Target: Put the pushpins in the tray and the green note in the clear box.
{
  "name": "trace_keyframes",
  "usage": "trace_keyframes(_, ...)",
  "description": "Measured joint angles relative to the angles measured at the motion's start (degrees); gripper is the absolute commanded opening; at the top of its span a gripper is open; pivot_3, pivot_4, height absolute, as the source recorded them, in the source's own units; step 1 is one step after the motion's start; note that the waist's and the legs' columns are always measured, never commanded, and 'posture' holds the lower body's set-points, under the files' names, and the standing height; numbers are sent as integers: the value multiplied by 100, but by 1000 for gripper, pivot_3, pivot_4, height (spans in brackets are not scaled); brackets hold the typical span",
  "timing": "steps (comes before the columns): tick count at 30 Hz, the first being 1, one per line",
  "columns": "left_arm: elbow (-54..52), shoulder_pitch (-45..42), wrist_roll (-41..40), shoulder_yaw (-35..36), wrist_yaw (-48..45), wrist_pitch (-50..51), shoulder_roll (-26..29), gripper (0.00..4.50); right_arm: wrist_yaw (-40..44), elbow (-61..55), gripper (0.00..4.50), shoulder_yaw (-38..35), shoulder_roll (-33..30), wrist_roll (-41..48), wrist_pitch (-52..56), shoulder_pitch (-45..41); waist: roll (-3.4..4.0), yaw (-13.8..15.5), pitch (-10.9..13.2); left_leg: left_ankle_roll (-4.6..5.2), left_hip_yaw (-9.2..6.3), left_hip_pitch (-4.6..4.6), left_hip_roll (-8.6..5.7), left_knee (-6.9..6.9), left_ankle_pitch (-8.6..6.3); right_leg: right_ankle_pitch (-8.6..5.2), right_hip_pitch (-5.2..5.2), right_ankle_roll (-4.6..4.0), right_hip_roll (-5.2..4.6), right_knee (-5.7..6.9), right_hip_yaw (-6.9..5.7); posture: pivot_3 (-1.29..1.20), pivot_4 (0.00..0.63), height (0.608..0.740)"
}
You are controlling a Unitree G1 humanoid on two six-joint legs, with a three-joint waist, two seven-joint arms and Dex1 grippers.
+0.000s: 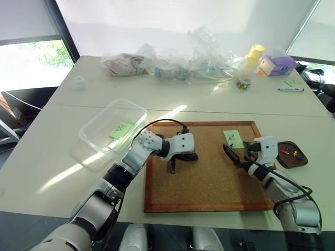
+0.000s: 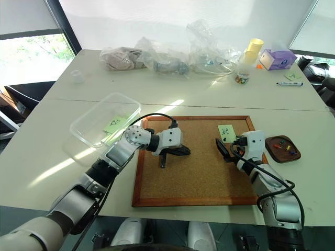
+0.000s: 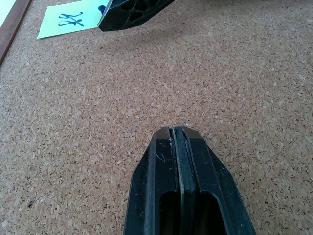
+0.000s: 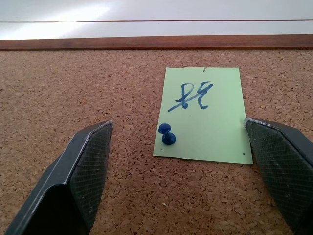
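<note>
Cork of the corkboard (image 1: pixel 209 178) carries the green note (image 4: pixel 203 115) near its far right corner, blue pushpin (image 4: pixel 167 134) stuck in; the right gripper (image 4: pixel 178 171) spreads before it. The left gripper (image 3: pixel 178 147) is pressed together mid-board. Pins in the tray (image 1: pixel 301 162) blur.

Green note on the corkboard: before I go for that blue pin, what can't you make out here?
- Tray: pin count, too small in the head views.
- Clear box: its note's writing, too small.
</note>
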Motion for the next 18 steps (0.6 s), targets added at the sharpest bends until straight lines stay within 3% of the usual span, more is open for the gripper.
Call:
trace_keyframes(3,-9,2,0,0,0,4,4,0,-3,56,2665,10,0,-69,-49,-34,0,-3,0,0,0,0,0,0,0,0,0,0,0,0,0,0,150,740)
trace_keyframes(8,-19,6,0,0,0,14,6,0,23,99,175,87,22,-119,-100,-96,0,-3,0,0,0,0,0,0,0,0,0,0,0,0,0,0,150,740)
trace_keyframes(18,-3,4,2,0,5,14,6,0,26,98,68,132,48,-161,-126,-111,-1,-7,0,0,1,1,0,1,0,0,1,0,0,0,0,0,150,740)
